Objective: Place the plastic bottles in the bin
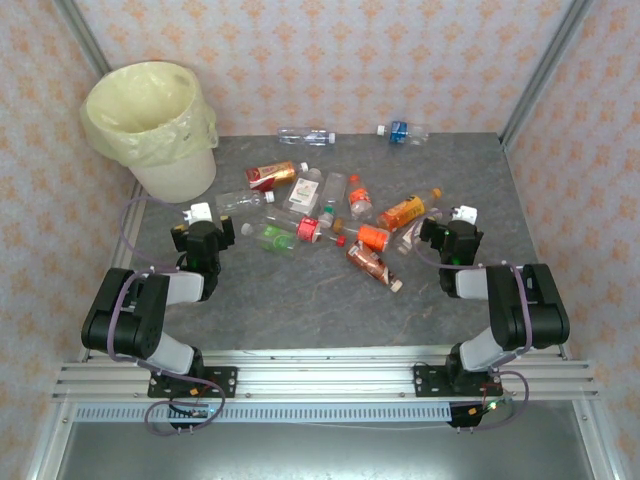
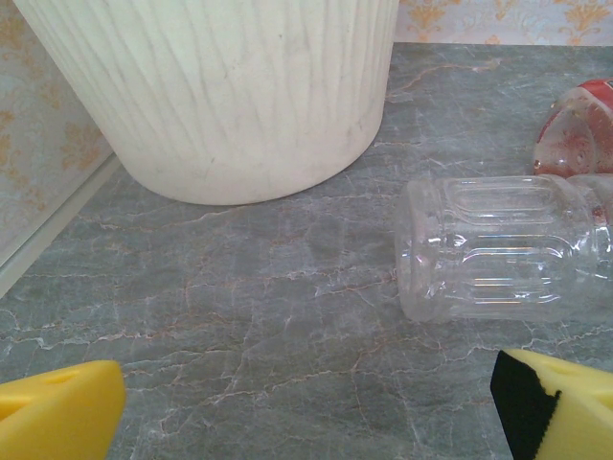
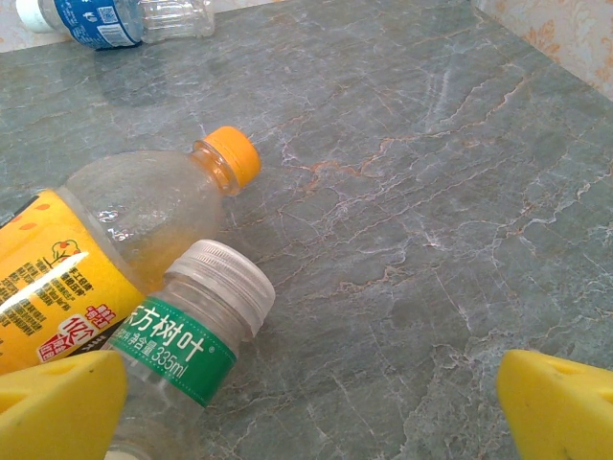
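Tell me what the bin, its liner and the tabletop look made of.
Bin: likely matte cream plastic, faintly ribbed, scuffed. Liner: thin translucent pale-yellow film, crinkled over the rim. Tabletop: grey veined marble look; stone or printed laminate, cannot tell.

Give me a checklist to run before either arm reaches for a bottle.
1. Left jaws open and empty: ok.
2. Right jaws open and empty: ok.
3. Bin upright, mouth unobstructed: ok.
4. Clear bottle lying on its side ahead of the left jaws, with only bare table between: ok.
5. Orange-capped bottle ahead of the right jaws free to lift alone: cannot tell. The green-label bottle lies against or over it.
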Available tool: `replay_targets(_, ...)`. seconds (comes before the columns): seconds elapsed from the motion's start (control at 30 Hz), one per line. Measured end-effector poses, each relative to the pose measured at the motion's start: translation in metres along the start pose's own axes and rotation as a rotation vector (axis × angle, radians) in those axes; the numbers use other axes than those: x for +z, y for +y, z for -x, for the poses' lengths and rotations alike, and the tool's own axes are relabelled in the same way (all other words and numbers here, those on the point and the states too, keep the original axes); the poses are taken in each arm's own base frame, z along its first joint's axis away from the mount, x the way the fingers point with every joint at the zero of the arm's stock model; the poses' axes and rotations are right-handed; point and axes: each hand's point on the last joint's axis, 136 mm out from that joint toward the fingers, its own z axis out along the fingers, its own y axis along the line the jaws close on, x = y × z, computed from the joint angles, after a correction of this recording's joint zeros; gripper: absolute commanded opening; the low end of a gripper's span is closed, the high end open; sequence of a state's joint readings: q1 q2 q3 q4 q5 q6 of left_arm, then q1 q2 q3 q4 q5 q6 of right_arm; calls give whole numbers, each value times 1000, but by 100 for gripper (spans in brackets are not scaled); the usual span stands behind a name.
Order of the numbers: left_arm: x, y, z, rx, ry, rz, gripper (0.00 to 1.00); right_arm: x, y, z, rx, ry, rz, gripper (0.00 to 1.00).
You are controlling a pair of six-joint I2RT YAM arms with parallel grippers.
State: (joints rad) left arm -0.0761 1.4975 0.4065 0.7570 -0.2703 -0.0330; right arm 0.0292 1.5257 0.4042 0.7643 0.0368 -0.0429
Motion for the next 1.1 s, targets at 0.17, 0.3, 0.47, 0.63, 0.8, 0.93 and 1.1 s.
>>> replay_targets(0.17, 0, 0, 0, 0, 0, 0, 100, 0, 0, 0, 0, 0, 0, 99)
replay_targets(0.3, 0, 0, 0, 0, 0, 0, 100, 0, 0, 0, 0, 0, 1, 99)
replay_targets(0.47, 0, 0, -2, 7, 13, 1, 100, 0, 0, 0, 0, 5, 0, 99)
replay_targets(0.63, 2, -7, 21, 31, 59, -15, 100, -8, 1, 19, 1, -5, 0, 99)
replay_targets(0.8, -12, -2, 48, -21, 25, -13, 100, -18, 2, 53, 32, -36, -12, 99)
replay_targets(0.93, -21, 7, 48, -84, 91, 27, 100, -27, 0, 83, 143, -14, -48, 99)
replay_targets(1.1, -38, 5, 66, -220, 123, 13, 100, -35, 13, 92, 277, 73, 4, 99)
